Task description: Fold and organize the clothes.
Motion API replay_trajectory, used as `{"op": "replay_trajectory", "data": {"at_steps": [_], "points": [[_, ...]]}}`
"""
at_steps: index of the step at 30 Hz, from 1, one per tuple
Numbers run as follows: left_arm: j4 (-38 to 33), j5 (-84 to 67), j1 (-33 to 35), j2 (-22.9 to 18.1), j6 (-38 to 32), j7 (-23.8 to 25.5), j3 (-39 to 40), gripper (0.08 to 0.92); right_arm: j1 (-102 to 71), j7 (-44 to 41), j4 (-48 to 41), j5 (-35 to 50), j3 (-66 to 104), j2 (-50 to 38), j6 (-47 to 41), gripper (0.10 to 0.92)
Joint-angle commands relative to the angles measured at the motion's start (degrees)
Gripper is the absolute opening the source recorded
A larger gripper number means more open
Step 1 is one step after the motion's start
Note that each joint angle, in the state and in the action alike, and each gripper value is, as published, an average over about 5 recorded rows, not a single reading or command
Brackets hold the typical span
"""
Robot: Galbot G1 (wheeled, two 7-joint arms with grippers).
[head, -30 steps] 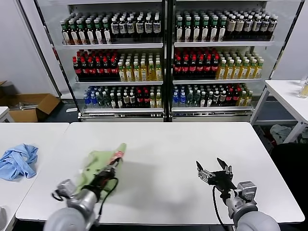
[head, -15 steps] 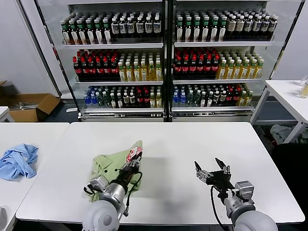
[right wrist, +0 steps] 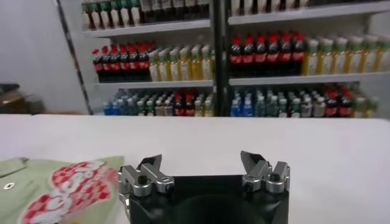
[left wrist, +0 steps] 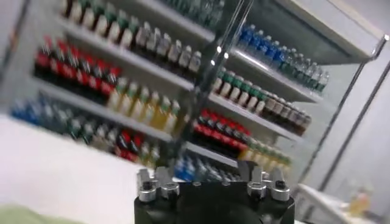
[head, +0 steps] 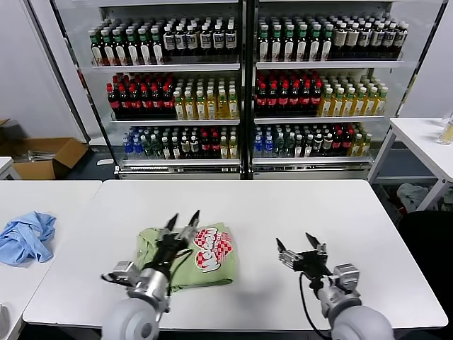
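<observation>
Right now I have both arms over the near edge of the white table (head: 297, 205). My left gripper (head: 182, 223) sits above the near-left part of the top, its two dark fingers spread apart and pointing up and away, with nothing between them. It hangs well above the shirt (head: 205, 265), and no part of it touches the cloth. My right gripper (head: 299, 247) is near the front edge, right of centre, well apart from the shirt; its fingers are also splayed wide and hold nothing. The right wrist view confirms this, with both its finger bases (right wrist: 141, 177) set far apart.

The shirt lies flat on the near-left part of the table as a compact, roughly rectangular bundle. Its light green cloth is topped by the red-and-white checkered heart print (head: 213, 248), which faces up toward the right side of the bundle. The print also shows beside my right gripper in that wrist view (right wrist: 67, 185).

Farther left, on a separate table (head: 64, 195), a crumpled blue garment (head: 27, 236) rests alone. Beyond the far edge stand coolers (head: 244, 85) full of bottles.
</observation>
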Motion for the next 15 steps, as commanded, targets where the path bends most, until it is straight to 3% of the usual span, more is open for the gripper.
{"op": "replay_trajectory", "data": {"at_steps": [1, 5, 15], "points": [[-3.2, 16.8, 10.9, 5.0, -7.7, 4.7, -12.1, 0.739, 15.6, 0.6, -17.0, 0.9, -22.0, 6.9, -0.5, 0.823], [-3.0, 17.0, 12.6, 4.6, -7.8, 4.4, -13.9, 0.812, 22.0, 1.6, -23.8, 4.1, -25.0, 9.5, -1.6, 0.822], [-2.2, 16.8, 11.4, 2.9, -6.5, 4.1, -12.5, 0.823, 23.7, 1.9, -29.1, 5.9, -24.9, 10.5, -1.4, 0.823]]}}
